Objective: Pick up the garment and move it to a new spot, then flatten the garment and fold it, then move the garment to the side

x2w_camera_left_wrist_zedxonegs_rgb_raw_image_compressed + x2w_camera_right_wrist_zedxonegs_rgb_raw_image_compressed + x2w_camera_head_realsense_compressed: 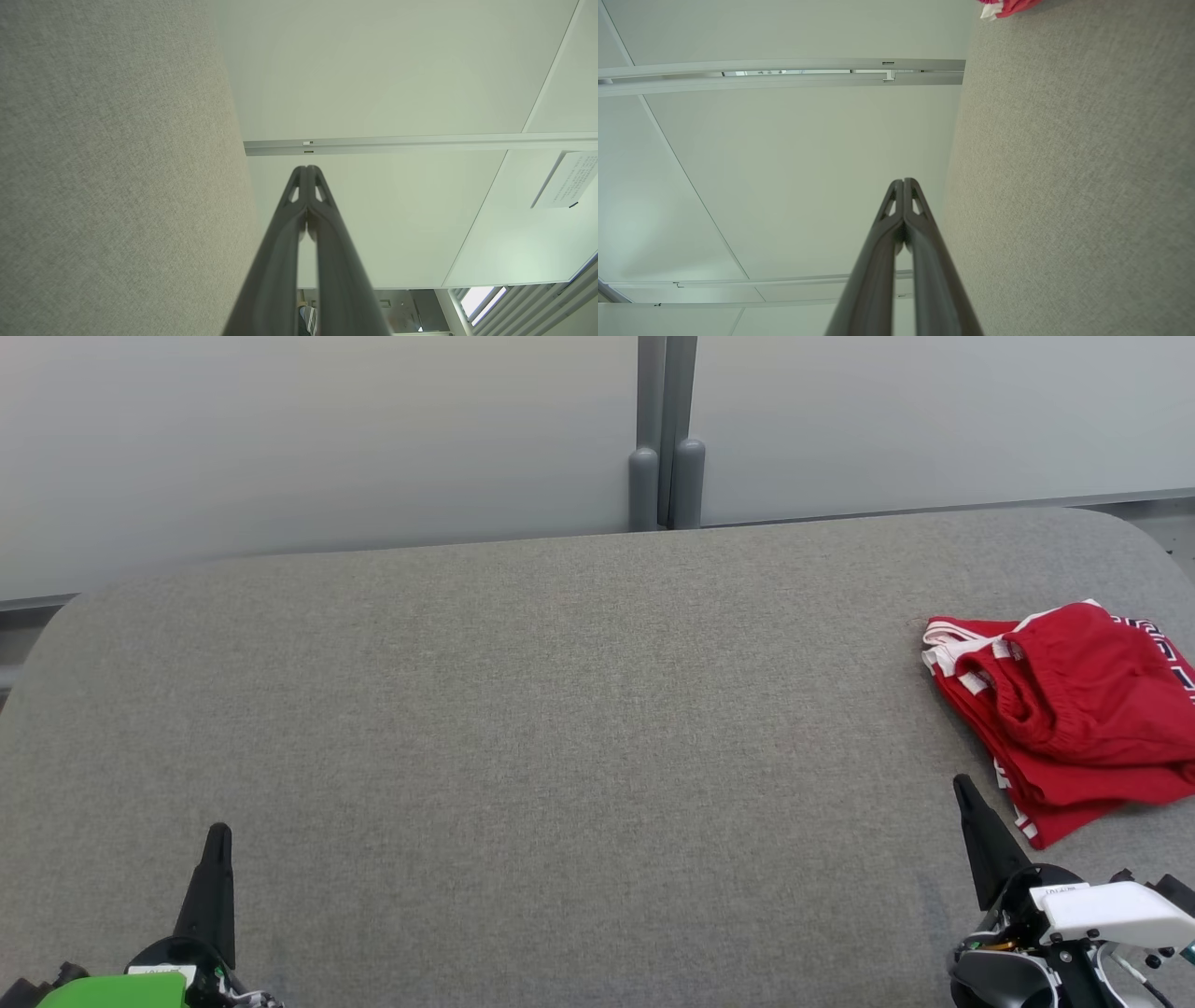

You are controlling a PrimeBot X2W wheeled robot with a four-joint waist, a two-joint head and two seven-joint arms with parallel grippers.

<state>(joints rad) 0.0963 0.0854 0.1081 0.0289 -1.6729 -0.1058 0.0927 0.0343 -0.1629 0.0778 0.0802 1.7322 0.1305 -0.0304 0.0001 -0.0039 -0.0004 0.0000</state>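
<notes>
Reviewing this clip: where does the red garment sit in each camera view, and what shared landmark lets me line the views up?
Head view: the red garment lies at the right edge, just ahead of the right gripper.
Right wrist view: a sliver of it at the top edge, right of centre.
Left wrist view: grey table and wall panels beyond the left gripper.
Shared landmark: the grey table.

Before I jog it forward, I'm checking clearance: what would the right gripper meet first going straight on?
Probably the pale wall panel behind the table; the right gripper looks to pass beside the red garment.
</notes>
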